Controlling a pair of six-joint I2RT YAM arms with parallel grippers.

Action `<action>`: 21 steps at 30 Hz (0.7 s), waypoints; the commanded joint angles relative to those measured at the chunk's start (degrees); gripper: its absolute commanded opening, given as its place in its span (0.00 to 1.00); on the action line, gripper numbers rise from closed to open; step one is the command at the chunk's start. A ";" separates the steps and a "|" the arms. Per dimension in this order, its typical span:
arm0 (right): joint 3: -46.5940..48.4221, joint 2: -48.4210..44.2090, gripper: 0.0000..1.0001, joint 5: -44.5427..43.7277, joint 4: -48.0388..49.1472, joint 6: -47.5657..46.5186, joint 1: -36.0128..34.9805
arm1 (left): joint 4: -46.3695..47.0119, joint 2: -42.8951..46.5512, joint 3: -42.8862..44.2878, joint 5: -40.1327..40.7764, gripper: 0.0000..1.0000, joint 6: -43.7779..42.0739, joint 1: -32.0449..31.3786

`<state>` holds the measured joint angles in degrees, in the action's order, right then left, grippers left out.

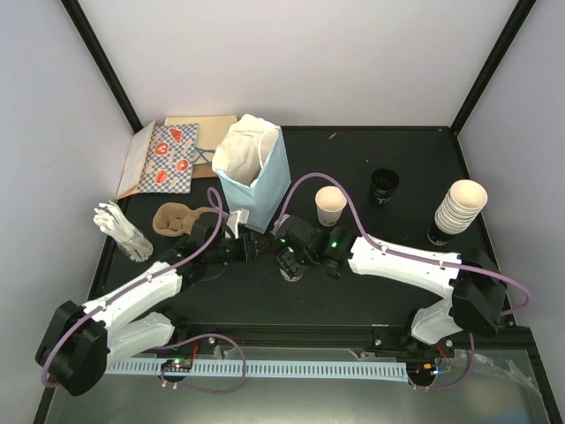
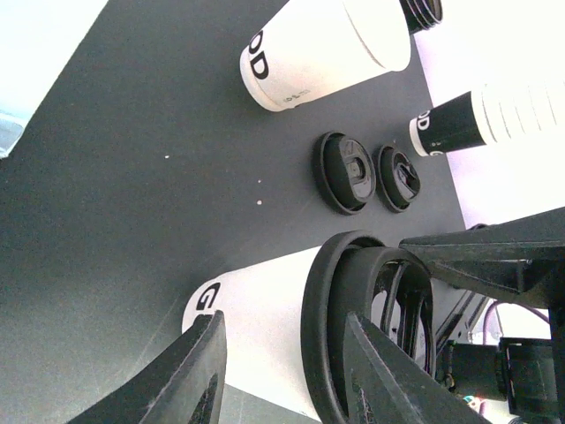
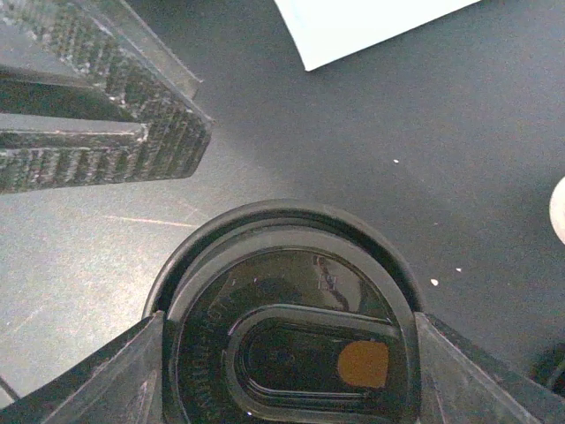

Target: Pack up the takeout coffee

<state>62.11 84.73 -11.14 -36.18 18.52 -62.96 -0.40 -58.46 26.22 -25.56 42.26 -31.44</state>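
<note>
One takeout coffee (image 2: 256, 309), a cream-white cup with a black lid (image 3: 291, 353), stands on the dark table between the two arms, in front of the light blue bag (image 1: 256, 172). My right gripper (image 3: 290, 340) reaches down from above, and its two fingers press the lid's rim on opposite sides. My left gripper (image 2: 284, 340) is level with the cup's side. Its fingers (image 3: 132, 150) are a little apart with nothing between them, just short of the cup. In the top view the lid (image 1: 290, 270) is mostly hidden under the right gripper (image 1: 297, 254). A lidless cup (image 1: 331, 205) stands behind.
Two loose black lids (image 2: 344, 172) lie on the table. A stack of black cups and a stack of cups (image 1: 459, 208) stand at the back right. A brown cardboard carrier (image 1: 177, 219), white cutlery (image 1: 124, 231) and flat printed bags (image 1: 168, 155) lie at the left.
</note>
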 commanded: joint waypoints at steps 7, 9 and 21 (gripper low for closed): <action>-2.72 -0.68 0.70 7.89 -7.65 -4.76 -2.86 | -6.88 6.30 -0.29 0.21 0.40 0.17 0.66; -3.11 -0.25 0.71 7.78 -7.63 -4.73 -3.04 | -8.56 7.52 -0.29 0.25 0.40 -0.19 0.89; -3.00 4.00 0.70 6.51 -10.14 -5.25 -3.57 | -9.17 6.94 -2.02 -6.11 0.41 -0.89 1.01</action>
<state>61.65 83.81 -7.64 -37.89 13.74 -65.36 -10.26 -50.02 24.84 -27.53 42.02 -30.81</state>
